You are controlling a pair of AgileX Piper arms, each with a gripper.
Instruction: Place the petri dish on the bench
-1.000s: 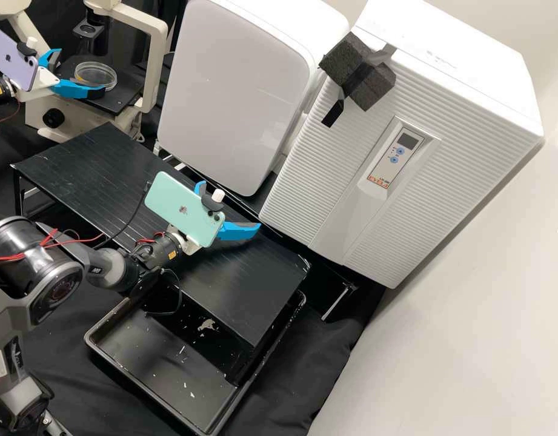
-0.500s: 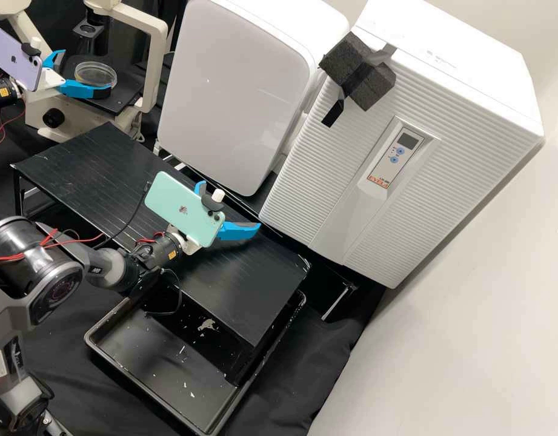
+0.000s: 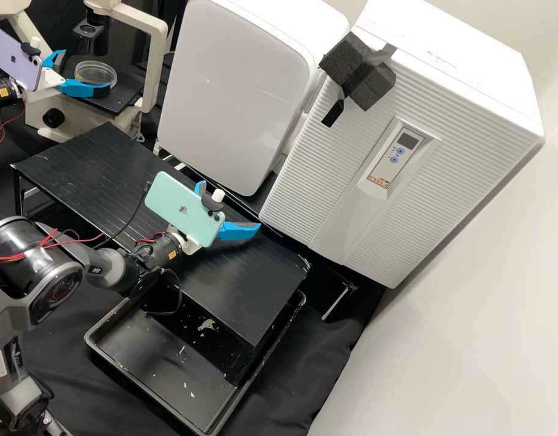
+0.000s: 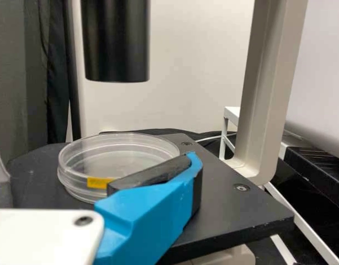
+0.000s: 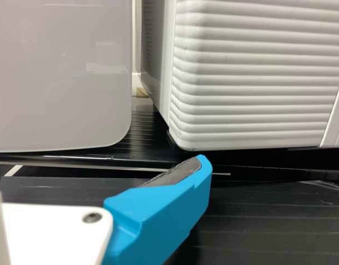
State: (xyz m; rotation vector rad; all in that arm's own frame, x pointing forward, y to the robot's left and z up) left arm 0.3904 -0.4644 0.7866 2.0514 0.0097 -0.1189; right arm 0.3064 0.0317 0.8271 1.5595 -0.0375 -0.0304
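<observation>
The clear round petri dish (image 3: 96, 74) rests on the black microscope stage at the back left; it shows a small yellow label in the left wrist view, where the dish (image 4: 117, 157) lies flat. My left gripper (image 3: 85, 72) is at the stage with its fingers apart. In its wrist view, the left gripper (image 4: 98, 159) has one finger passing in front of the dish's near edge and hiding part of it; contact cannot be told. Over the black slatted bench, my right gripper (image 3: 231, 206) stands open with nothing between its fingers, as the right gripper (image 5: 99, 157) also shows.
The microscope's cream frame (image 3: 159, 54) and its black cylinder (image 4: 115, 41) rise around the stage. The slatted bench (image 3: 79, 163) spans the middle. Two white appliances (image 3: 236, 91) stand behind it, and a black tray (image 3: 163, 369) lies at its front.
My left gripper has shifted slightly to the right in the high view, bringing its fingers farther along the dish. The right gripper has stayed still.
</observation>
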